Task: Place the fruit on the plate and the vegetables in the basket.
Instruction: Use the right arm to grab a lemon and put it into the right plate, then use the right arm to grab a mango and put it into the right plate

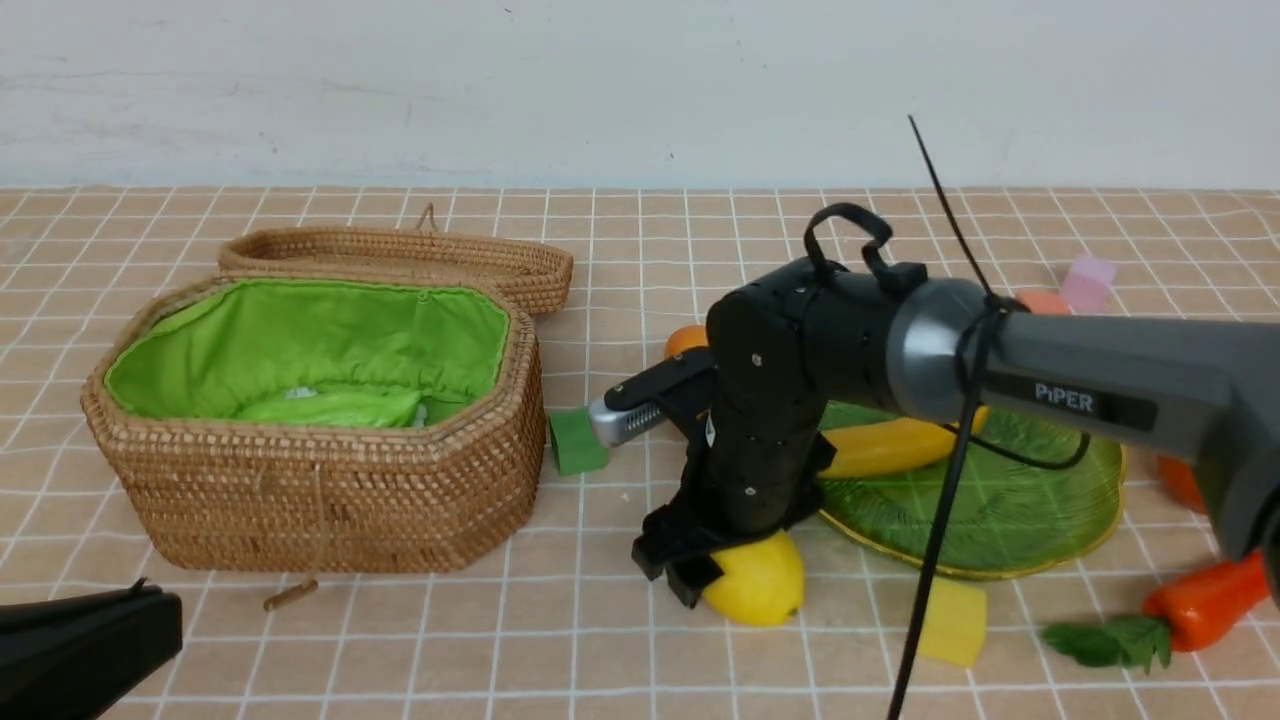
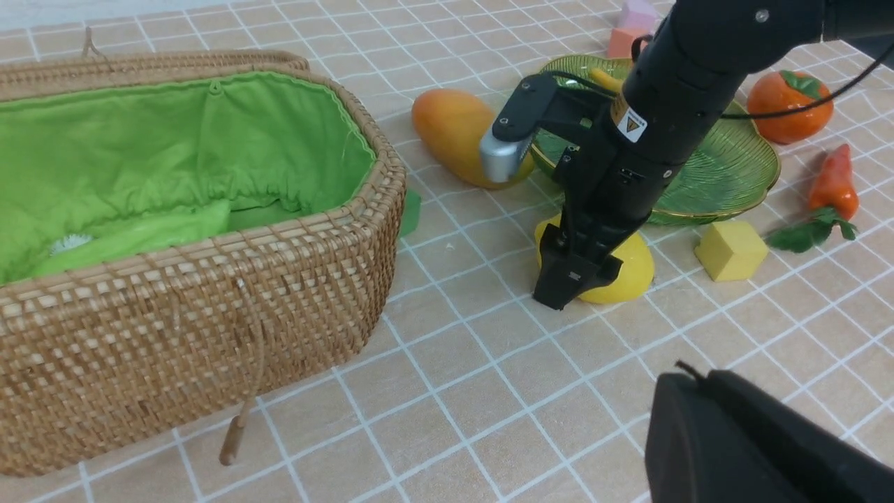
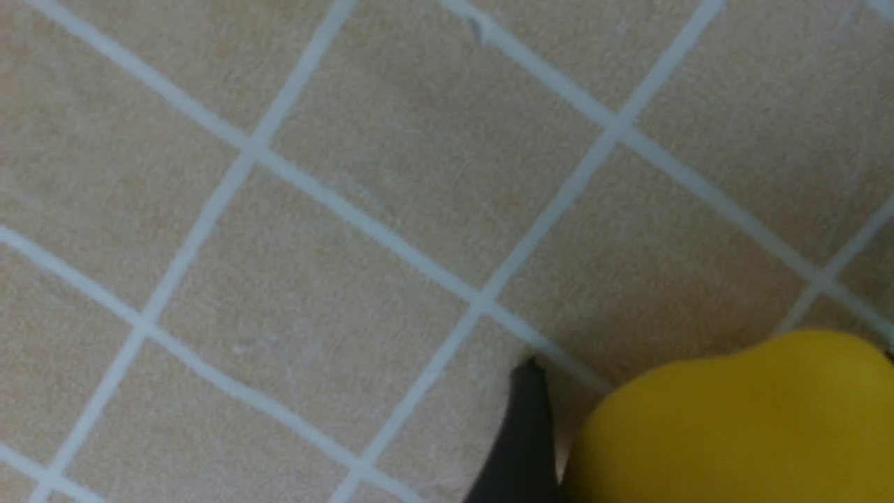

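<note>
A yellow lemon (image 1: 760, 585) (image 2: 625, 269) lies on the tiled table just in front of the green glass plate (image 1: 1010, 500). My right gripper (image 1: 720, 580) (image 3: 709, 363) reaches down over it and stands open, one finger (image 3: 524, 433) beside the lemon (image 3: 733, 419) with a thin gap. A banana (image 1: 890, 445) rests on the plate. The mango (image 2: 450, 133) lies behind my right arm, the persimmon (image 2: 789, 105) to the right of the plate. A red-orange pepper (image 1: 1205, 600) lies at the right. The wicker basket (image 1: 330, 490) stands open at the left. My left gripper (image 1: 150, 600) (image 2: 688, 374) is shut and empty, low at the front left.
The basket's lid (image 1: 400, 255) lies behind it. A green foam block (image 1: 577, 440) sits next to the basket's right wall, a yellow cube (image 1: 955, 620) in front of the plate, and pink (image 1: 1088, 280) and orange (image 2: 624, 42) cubes behind it. A white wall closes the back.
</note>
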`<act>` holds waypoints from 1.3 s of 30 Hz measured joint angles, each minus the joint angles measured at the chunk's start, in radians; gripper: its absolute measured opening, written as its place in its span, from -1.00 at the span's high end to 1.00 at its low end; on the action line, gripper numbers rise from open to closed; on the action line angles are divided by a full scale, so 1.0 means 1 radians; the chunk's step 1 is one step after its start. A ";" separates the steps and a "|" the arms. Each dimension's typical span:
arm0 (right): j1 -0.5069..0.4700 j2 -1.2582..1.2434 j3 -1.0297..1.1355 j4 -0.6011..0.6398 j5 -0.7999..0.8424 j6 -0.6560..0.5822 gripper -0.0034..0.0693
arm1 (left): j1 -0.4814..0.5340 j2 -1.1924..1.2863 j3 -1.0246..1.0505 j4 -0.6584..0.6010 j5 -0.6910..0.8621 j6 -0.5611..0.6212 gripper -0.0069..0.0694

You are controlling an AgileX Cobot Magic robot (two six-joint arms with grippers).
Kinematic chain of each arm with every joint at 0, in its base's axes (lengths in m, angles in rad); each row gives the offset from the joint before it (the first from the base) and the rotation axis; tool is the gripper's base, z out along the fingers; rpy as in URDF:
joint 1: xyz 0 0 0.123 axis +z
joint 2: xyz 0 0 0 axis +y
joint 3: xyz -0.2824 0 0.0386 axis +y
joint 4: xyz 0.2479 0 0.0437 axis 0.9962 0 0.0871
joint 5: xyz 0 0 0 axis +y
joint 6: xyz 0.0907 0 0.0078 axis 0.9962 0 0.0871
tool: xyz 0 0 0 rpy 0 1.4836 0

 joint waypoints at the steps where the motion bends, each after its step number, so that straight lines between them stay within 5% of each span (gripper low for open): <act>1: 0.000 0.000 -0.006 0.008 0.016 0.000 -0.67 | 0.000 0.000 0.000 0.001 0.000 0.010 0.85; 9: -0.028 -0.152 -0.042 -0.022 0.095 0.044 -0.67 | 0.000 0.000 0.000 0.004 -0.006 0.048 0.85; 15: -0.275 -0.243 -0.027 -0.153 0.142 0.225 -0.67 | 0.000 0.000 0.000 0.005 -0.015 0.092 0.85; 19: -0.430 -0.206 0.056 -0.098 0.093 0.258 -0.67 | 0.000 0.000 0.000 0.005 -0.018 0.100 0.85; 23: -0.481 -0.165 0.078 -0.046 0.033 0.262 -0.70 | 0.000 0.000 0.000 0.004 -0.026 0.107 0.85; 29: -0.491 -0.163 0.046 -0.042 0.054 0.262 -0.97 | 0.000 0.000 0.000 0.003 -0.027 0.111 0.85; 34: -0.481 -0.189 -0.065 -0.018 0.144 0.248 -0.90 | 0.000 0.000 0.000 0.004 -0.031 0.111 0.85; 39: -0.396 -0.196 -0.170 0.101 0.108 0.081 -0.70 | 0.000 0.000 0.000 0.011 -0.045 0.118 0.85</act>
